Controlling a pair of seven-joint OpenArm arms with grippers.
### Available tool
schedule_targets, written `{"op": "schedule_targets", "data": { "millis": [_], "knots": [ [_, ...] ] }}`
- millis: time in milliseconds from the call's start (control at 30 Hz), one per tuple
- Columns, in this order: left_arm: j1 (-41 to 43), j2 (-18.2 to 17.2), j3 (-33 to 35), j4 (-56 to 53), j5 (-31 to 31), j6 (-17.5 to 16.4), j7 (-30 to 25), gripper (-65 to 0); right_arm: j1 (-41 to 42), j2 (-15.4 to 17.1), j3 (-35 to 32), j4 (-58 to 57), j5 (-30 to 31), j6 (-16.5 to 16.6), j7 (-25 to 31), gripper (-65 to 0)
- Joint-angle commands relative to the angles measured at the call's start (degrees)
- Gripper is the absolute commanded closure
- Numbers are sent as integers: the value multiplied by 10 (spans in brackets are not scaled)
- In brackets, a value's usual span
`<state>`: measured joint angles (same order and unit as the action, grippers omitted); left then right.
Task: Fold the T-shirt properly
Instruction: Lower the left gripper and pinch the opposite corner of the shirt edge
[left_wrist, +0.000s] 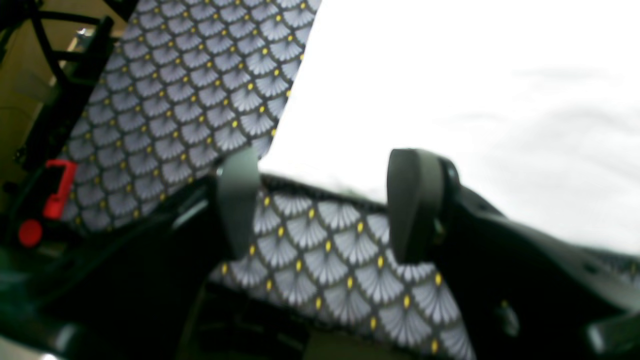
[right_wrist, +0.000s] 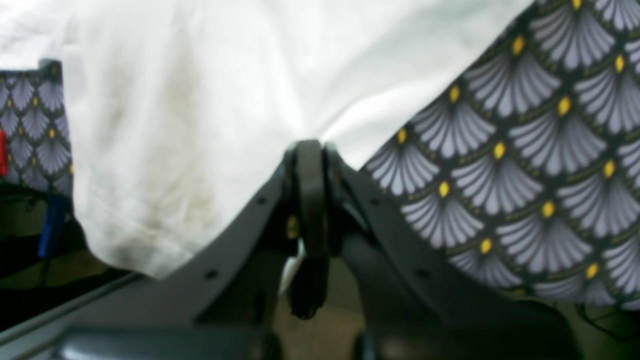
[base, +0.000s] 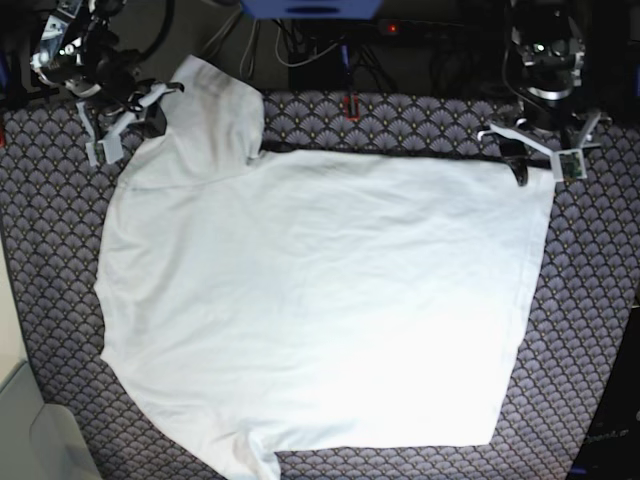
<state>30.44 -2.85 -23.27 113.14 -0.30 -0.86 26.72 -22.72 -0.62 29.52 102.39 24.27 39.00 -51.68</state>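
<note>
Left wrist view first: the left gripper (left_wrist: 325, 205) has its two dark fingers (left_wrist: 415, 205) standing well apart with nothing between them, just the patterned tablecloth (left_wrist: 200, 90) showing through the gap. The T-shirt (left_wrist: 450, 100) fills the upper right of the picture as a big blurry white area, its edge just beyond the fingertips. Not touching as far as this view shows. There's a red clip-looking thing (left_wrist: 60, 187) off at the left edge, too fuzzy to name.

Right wrist view: the right gripper (right_wrist: 310, 150) is pinched tight, fingers pressed together, and the T-shirt (right_wrist: 200, 100) edge runs right into the tips, so it's clamped on the cloth. The fabric bunches up there and has a faint yellowish stain. Tablecloth (right_wrist: 525, 150) to the right.

Base view: the T-shirt (base: 320, 300) lies spread out mostly flat over the tablecloth (base: 590, 330), covering most of it. The right gripper (base: 130, 110) sits at the top-left sleeve, the left gripper (base: 535, 155) at the top-right corner of the shirt.
</note>
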Motion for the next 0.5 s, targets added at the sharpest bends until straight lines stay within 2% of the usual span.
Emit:
{"op": "schedule_targets", "data": {
  "millis": [0, 467],
  "knots": [
    [-3, -3, -10, 2, 3, 6, -15, -399, 0, 6, 2, 15, 8, 3, 10, 0],
    [-45, -4, -38, -103, 3, 5, -21, -399, 1, 6, -2, 15, 7, 3, 10, 0]
  ]
}}
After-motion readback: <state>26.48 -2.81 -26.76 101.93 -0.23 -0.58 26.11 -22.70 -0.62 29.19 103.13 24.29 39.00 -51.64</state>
